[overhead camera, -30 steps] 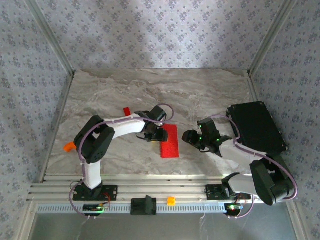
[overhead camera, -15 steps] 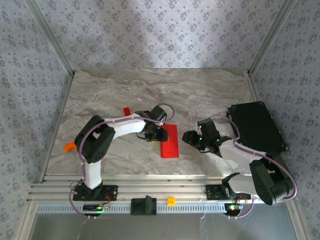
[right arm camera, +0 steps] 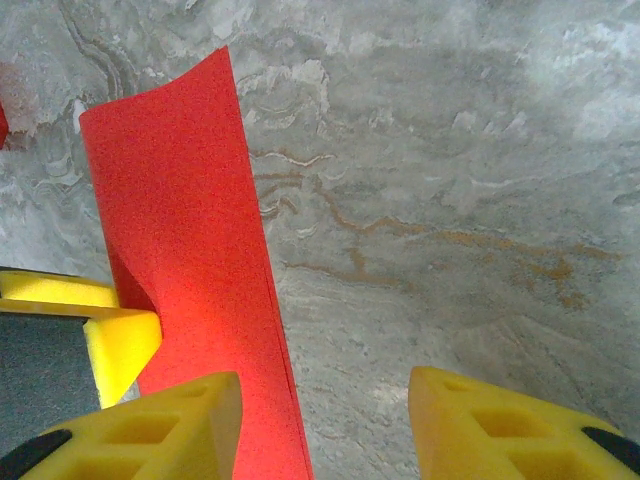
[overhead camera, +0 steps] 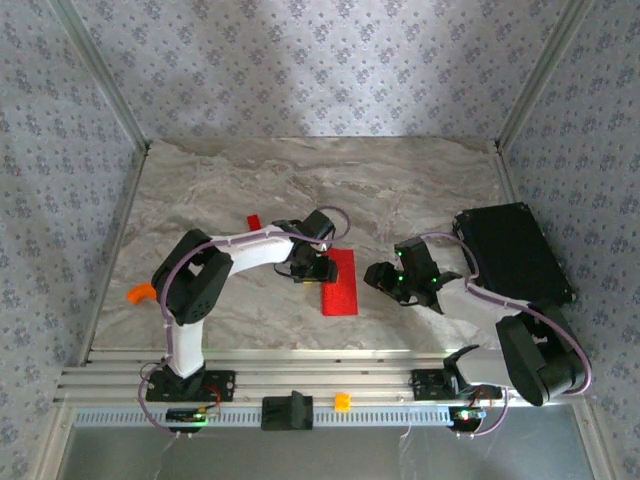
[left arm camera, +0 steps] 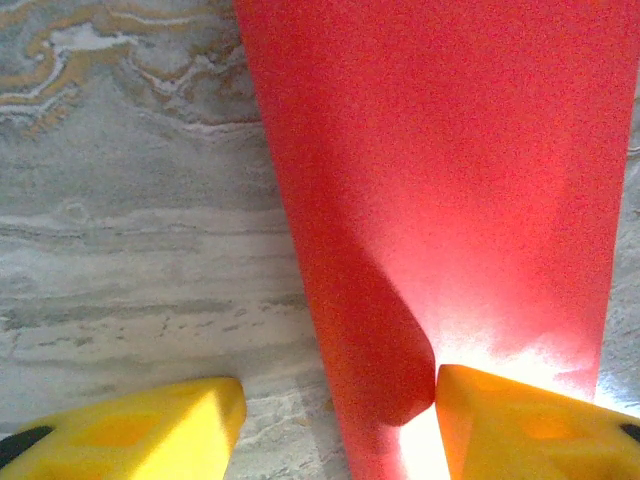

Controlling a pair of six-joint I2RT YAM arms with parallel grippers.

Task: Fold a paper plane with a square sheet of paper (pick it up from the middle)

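The square sheet of paper (overhead camera: 338, 282) lies on the marble table as a bright red upright rectangle, folded over. My left gripper (overhead camera: 312, 268) is at its left long edge, open. In the left wrist view that edge of the paper (left arm camera: 440, 180) curls up into a rounded flap between the yellow fingers (left arm camera: 130, 430), and the flap touches the right one. My right gripper (overhead camera: 385, 278) is just right of the sheet, open over bare table. In the right wrist view its left finger (right arm camera: 150, 430) overlaps the paper's (right arm camera: 190, 230) lower part.
A tiny red block (overhead camera: 254, 221) lies up-left of the sheet. An orange piece (overhead camera: 138, 293) sits by the left arm. A black box (overhead camera: 515, 255) stands at the right side. On the front rail are a small orange block (overhead camera: 342, 402) and a black part (overhead camera: 287, 411).
The left gripper's fingers have spread a little wider at the paper's left edge. The paper and the right arm have barely moved.
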